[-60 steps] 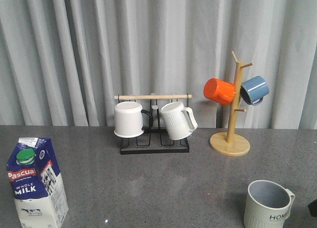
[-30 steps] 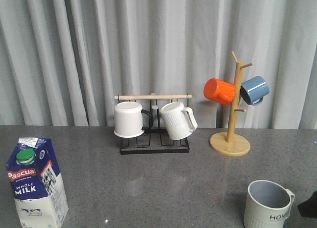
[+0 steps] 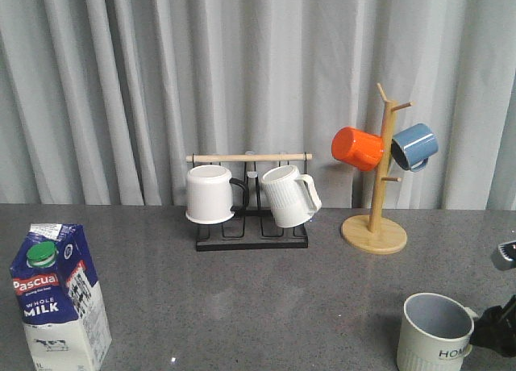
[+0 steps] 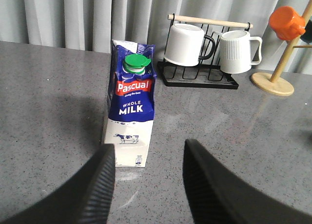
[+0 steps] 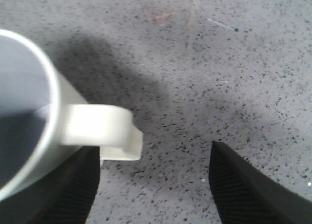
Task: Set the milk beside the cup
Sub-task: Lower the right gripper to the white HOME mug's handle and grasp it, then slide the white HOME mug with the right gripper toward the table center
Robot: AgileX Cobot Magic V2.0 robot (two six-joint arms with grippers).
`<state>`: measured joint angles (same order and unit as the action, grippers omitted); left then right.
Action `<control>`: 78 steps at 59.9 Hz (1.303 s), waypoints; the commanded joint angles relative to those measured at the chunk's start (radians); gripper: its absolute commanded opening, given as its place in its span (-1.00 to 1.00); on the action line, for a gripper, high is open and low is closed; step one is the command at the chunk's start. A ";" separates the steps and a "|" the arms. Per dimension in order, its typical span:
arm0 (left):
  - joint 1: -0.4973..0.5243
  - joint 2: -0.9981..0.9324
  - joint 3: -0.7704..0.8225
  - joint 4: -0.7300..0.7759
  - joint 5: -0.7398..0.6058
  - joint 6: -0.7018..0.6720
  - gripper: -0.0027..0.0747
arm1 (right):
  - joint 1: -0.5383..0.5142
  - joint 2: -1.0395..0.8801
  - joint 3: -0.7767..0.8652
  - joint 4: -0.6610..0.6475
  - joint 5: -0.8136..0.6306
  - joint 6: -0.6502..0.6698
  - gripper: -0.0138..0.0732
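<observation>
The milk (image 3: 58,302), a blue-and-white carton with a green cap, stands upright at the table's front left. In the left wrist view the milk (image 4: 130,107) stands just beyond my open, empty left gripper (image 4: 148,185). The cup (image 3: 434,335), a pale ribbed mug lettered "HOME", stands at the front right with its handle to the right. My right gripper (image 3: 492,329) is close beside that handle. In the right wrist view the gripper (image 5: 153,185) is open and empty, and the cup's handle (image 5: 102,131) juts over one finger (image 5: 73,190).
A black wire rack (image 3: 251,238) at the back centre holds a plain white mug with a black handle (image 3: 211,193) and a white ribbed mug (image 3: 289,195). A wooden mug tree (image 3: 376,226) at the back right carries an orange mug (image 3: 357,147) and a blue mug (image 3: 415,145). A grey curtain hangs behind.
My right gripper has come further into the front view from the right edge, closer to the cup's handle. The milk and the cup have not moved.
</observation>
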<state>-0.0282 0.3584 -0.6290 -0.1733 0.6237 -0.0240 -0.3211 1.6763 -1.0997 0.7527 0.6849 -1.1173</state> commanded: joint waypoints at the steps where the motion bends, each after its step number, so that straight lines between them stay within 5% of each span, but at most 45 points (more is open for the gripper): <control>1: -0.003 0.016 -0.033 -0.009 -0.063 0.001 -0.08 | 0.000 0.001 -0.029 0.040 -0.040 -0.045 0.39; 20: -0.003 0.016 -0.033 -0.009 -0.063 0.001 -0.08 | 0.003 0.085 -0.029 0.420 -0.030 -0.365 0.30; 38: -0.003 0.016 -0.033 -0.009 -0.063 0.001 -0.08 | 0.037 0.087 -0.029 0.501 -0.004 -0.491 -0.72; 64: -0.003 0.016 -0.033 -0.009 -0.059 0.001 -0.08 | 0.050 0.050 -0.029 0.594 0.116 -0.456 -0.69; 78: -0.003 0.016 -0.033 -0.009 -0.059 0.001 -0.08 | 0.241 -0.060 -0.045 0.599 -0.042 -0.319 -0.69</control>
<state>-0.0282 0.3584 -0.6290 -0.1733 0.6319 -0.0240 -0.1686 1.6981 -1.1017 1.2919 0.7009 -1.5170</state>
